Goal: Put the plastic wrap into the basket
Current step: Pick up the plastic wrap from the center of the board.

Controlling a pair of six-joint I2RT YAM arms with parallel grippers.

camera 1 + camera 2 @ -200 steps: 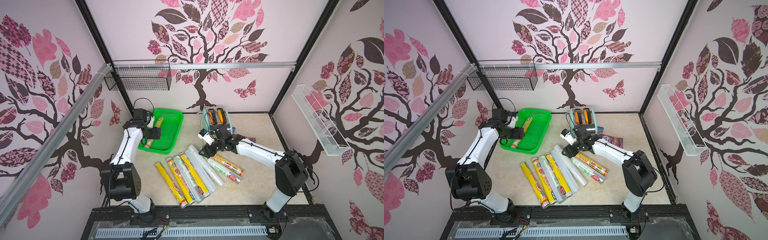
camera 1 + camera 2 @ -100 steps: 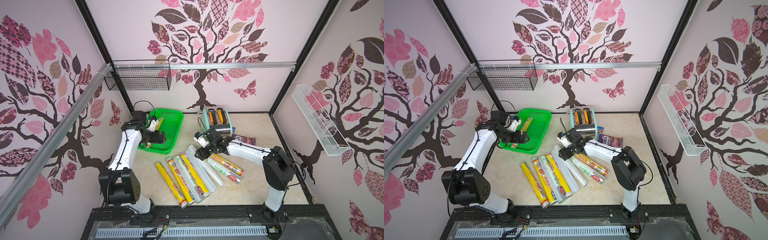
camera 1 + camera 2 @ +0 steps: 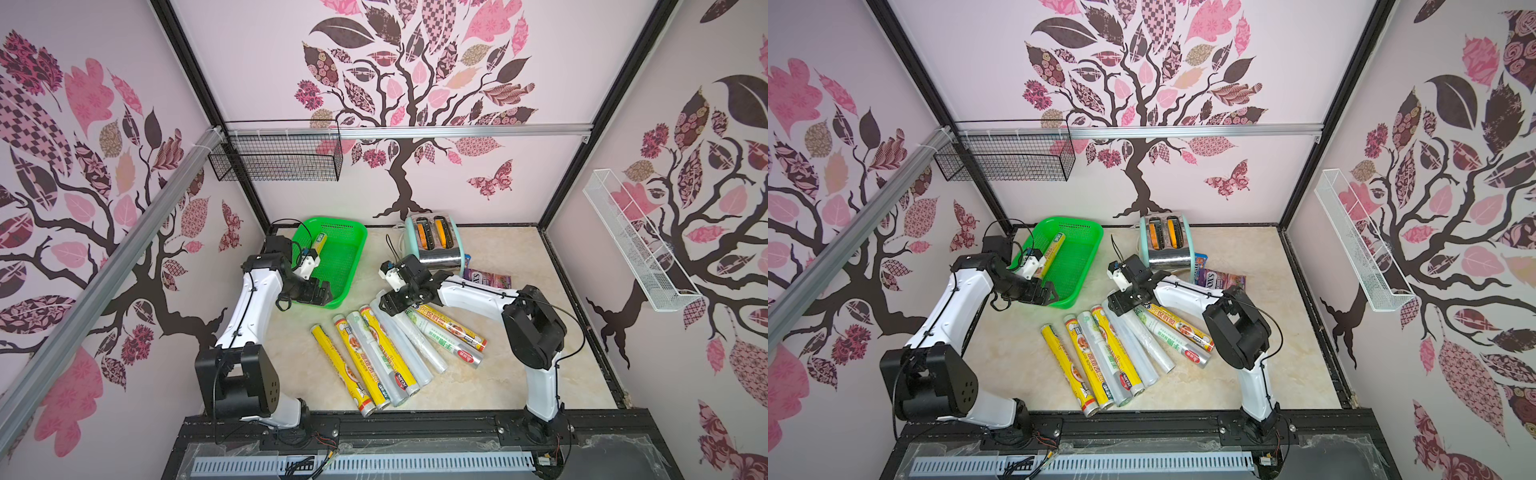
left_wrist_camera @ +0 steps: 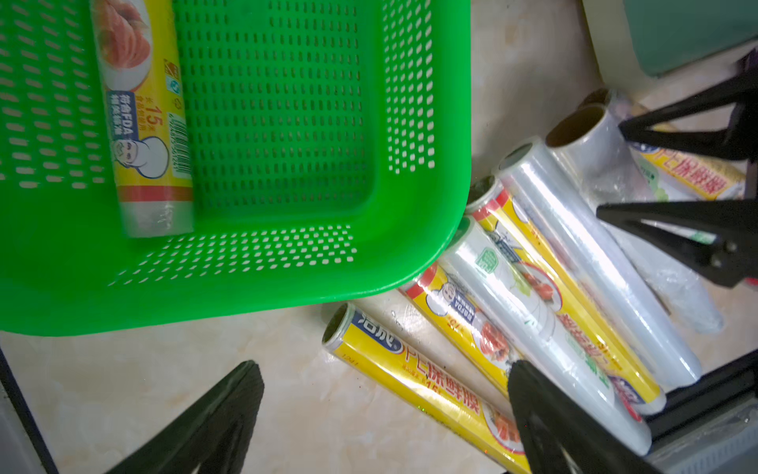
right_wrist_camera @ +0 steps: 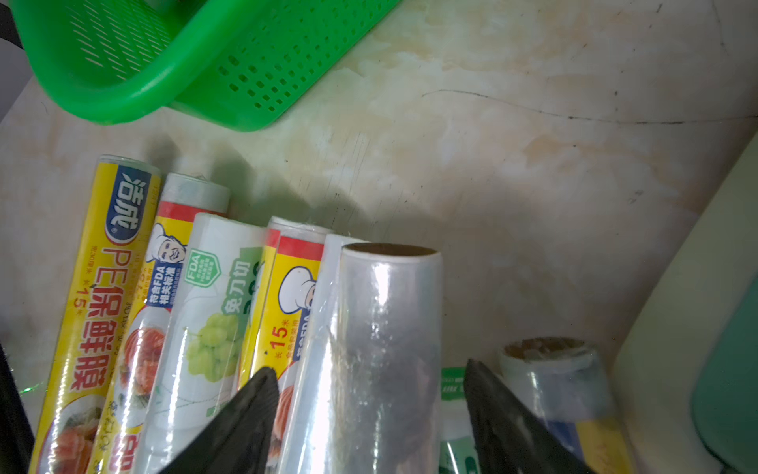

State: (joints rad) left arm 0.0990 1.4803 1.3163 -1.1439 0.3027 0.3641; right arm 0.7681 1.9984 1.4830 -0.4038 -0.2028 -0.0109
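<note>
The green basket (image 3: pixel 341 272) (image 3: pixel 1076 266) (image 4: pixel 287 123) (image 5: pixel 246 61) stands at the back left with one yellow plastic wrap roll (image 3: pixel 320 244) (image 3: pixel 1055 248) (image 4: pixel 139 123) lying in it. Several more rolls (image 3: pixel 349 365) (image 3: pixel 1077 361) (image 4: pixel 414 385) (image 5: pixel 92 287), yellow, white and clear, lie side by side on the table in front of it. My left gripper (image 3: pixel 322 293) (image 3: pixel 1047 296) (image 4: pixel 383 365) hangs open and empty over the basket's front rim. My right gripper (image 3: pixel 388 305) (image 3: pixel 1116 305) (image 5: pixel 369 367) is open, its fingers either side of the far end of a clear roll (image 3: pixel 415 338) (image 3: pixel 1144 334) (image 5: pixel 385 328).
A toaster (image 3: pixel 436 245) (image 3: pixel 1169 245) stands at the back, just behind my right arm. A purple candy bag (image 3: pixel 486 278) (image 3: pixel 1221 280) lies to its right. A black wire basket (image 3: pixel 274 162) hangs on the back wall and a white wire rack (image 3: pixel 636 241) on the right wall.
My left gripper opened fully and drew back from the roll in the basket to the basket's front rim. My right gripper shifted left onto the far end of the clear roll.
</note>
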